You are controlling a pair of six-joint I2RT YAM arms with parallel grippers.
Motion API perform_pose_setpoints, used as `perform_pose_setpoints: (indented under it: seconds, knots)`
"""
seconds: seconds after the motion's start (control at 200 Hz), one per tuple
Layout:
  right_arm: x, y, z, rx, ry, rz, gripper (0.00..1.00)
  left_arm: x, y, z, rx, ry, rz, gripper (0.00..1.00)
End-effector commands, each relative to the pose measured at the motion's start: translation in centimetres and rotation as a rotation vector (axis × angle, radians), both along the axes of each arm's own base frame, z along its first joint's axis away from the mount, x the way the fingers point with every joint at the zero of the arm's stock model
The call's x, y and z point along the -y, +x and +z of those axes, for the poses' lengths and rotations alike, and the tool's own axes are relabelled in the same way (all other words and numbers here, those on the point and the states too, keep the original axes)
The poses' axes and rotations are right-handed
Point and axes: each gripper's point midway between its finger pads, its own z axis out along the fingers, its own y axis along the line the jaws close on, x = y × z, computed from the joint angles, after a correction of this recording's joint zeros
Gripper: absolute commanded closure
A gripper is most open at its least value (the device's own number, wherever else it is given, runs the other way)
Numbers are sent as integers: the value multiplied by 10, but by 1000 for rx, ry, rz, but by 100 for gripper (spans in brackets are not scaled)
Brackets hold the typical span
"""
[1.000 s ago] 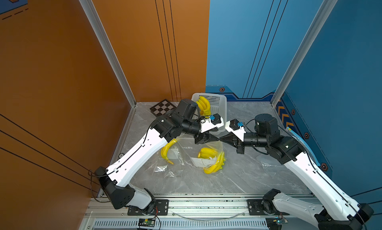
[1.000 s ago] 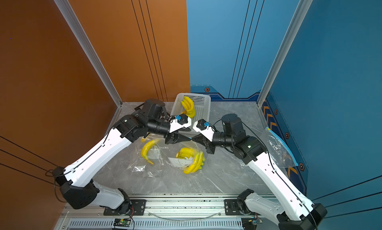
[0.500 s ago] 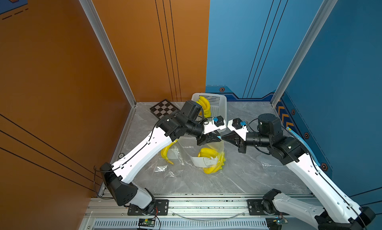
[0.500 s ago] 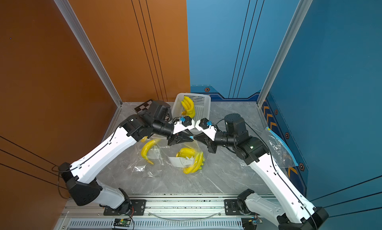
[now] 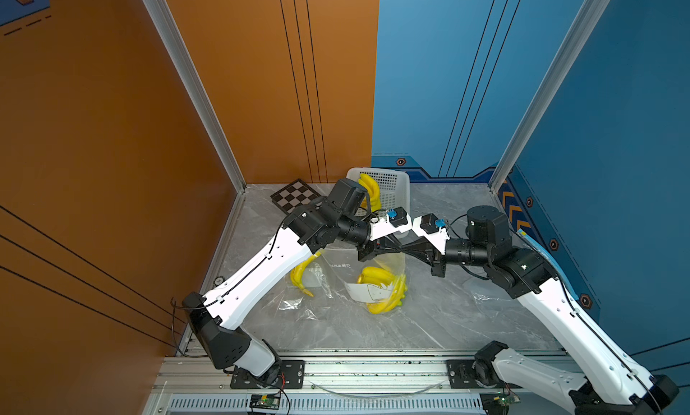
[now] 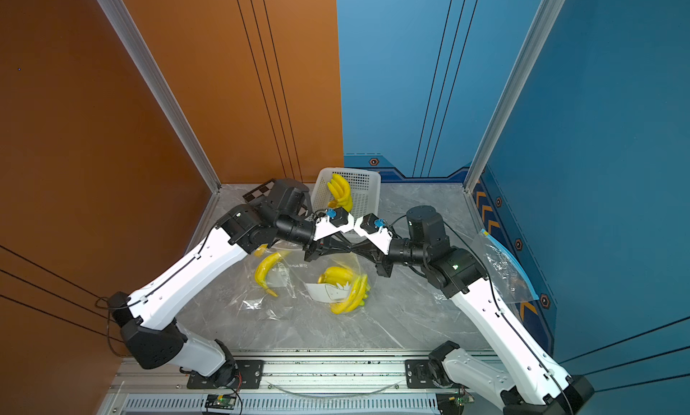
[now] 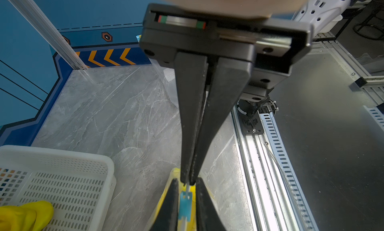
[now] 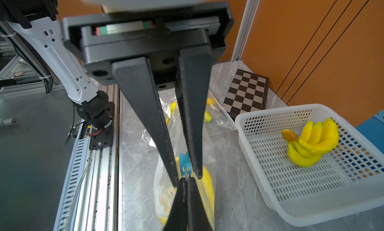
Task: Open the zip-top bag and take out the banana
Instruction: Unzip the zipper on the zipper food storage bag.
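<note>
**Finger State and Item Count**

We take the back wall as 12 o'clock on the desk (image 5: 448, 312).

**1. Fingers**
- In both top views the left fingers (image 5: 395, 249) and the right fingers (image 5: 409, 249) meet tip to tip above the desk centre.
- The left fingers stand narrow, not fully closed. The blue slider (image 8: 184, 162) sits between them. It touches one finger, and we see a sliver of gap at the other.
- The right fingers are pressed together on the top edge of the zip-top bag (image 5: 388, 267), just beside the slider.

**2. Task item**
- The zip-top bag hangs from that pinched edge, and its lower end rests on the desk.
- The banana bunch (image 5: 384, 290) lies inside the bag at the bottom, with a white label in front of it.

**3. Count**
- Bags: three.
  - The held bag is at the centre.
  - A second bag (image 5: 310, 290) lies flat at 9 o'clock of it.
  - A third bag (image 6: 504, 267) lies at the 3 o'clock edge of the desk.
- Banana bunches: two, plus one single banana.
  - One is in the held bag.
  - The single banana (image 5: 300, 277) is in the second bag.
  - A second bunch (image 5: 369, 193) is in the basket.
- Basket (image 5: 392, 193): one, white, at 12 o'clock.
- Checkerboard (image 5: 295, 200): one, at 11 o'clock.
</note>
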Motion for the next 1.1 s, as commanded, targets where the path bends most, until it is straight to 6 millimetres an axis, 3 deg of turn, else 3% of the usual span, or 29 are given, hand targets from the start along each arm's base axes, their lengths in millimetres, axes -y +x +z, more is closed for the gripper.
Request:
perform_pose_setpoints:
  seconds: [0.0, 0.1, 0.39, 0.661, 0.861, 1.096]
  knots:
    - [-1, -6, 3, -12, 26, 17, 100, 2, -6, 2, -15, -6, -26, 88]
    - [0, -5, 3, -10, 22, 11, 100, 2, -7, 2, -20, -2, -27, 97]
    - [14, 7, 11, -18, 56, -70, 100, -15, 0, -12, 42, 94, 31, 100]
    - [37, 17, 21, -12, 92, -156, 100, -45, 8, -35, 151, 251, 93, 100]
    - [65, 29, 23, -4, 111, -264, 100, -78, 13, -33, 164, 262, 171, 100]
    - [86, 36, 17, -12, 112, -345, 100, -114, -5, -33, 142, 244, 238, 100]
